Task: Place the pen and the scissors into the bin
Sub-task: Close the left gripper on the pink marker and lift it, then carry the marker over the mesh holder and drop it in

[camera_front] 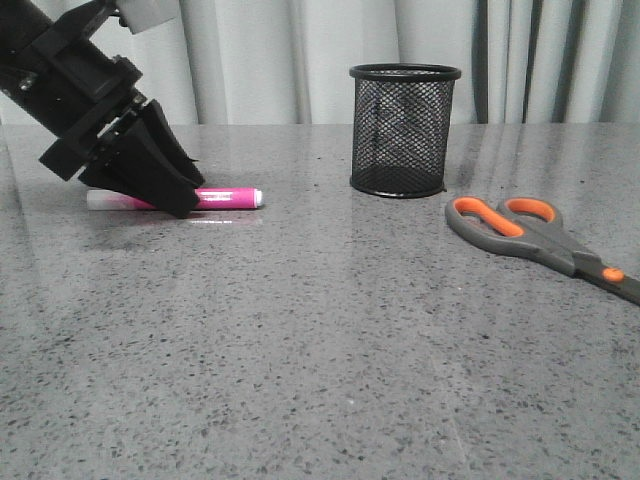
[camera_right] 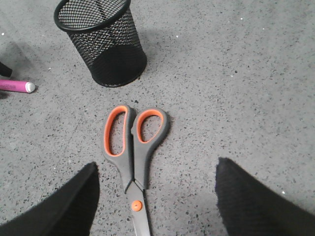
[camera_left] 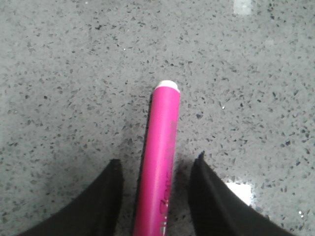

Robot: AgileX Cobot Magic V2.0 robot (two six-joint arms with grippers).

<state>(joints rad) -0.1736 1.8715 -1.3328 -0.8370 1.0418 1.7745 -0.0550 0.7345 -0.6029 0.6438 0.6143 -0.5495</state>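
Note:
The magenta pen point(camera_front: 228, 197) lies flat on the table at the left, its whitish cap end behind my left gripper point(camera_front: 178, 198). In the left wrist view the pen's barrel point(camera_left: 162, 147) runs between the two black fingers, with a gap on each side; the left gripper point(camera_left: 157, 161) is open and down at table level. The grey and orange scissors point(camera_front: 535, 233) lie closed at the right. My right gripper point(camera_right: 156, 166) is open and empty above the scissors point(camera_right: 132, 152), near the pivot. The black mesh bin point(camera_front: 404, 130) stands upright between pen and scissors, seemingly empty.
The grey speckled table point(camera_front: 320, 350) runs wide in front of everything. Pale curtains point(camera_front: 300, 60) hang behind its far edge. In the right wrist view the bin point(camera_right: 106, 46) stands just beyond the scissor handles, with the pen's end tip point(camera_right: 22, 87) to its side.

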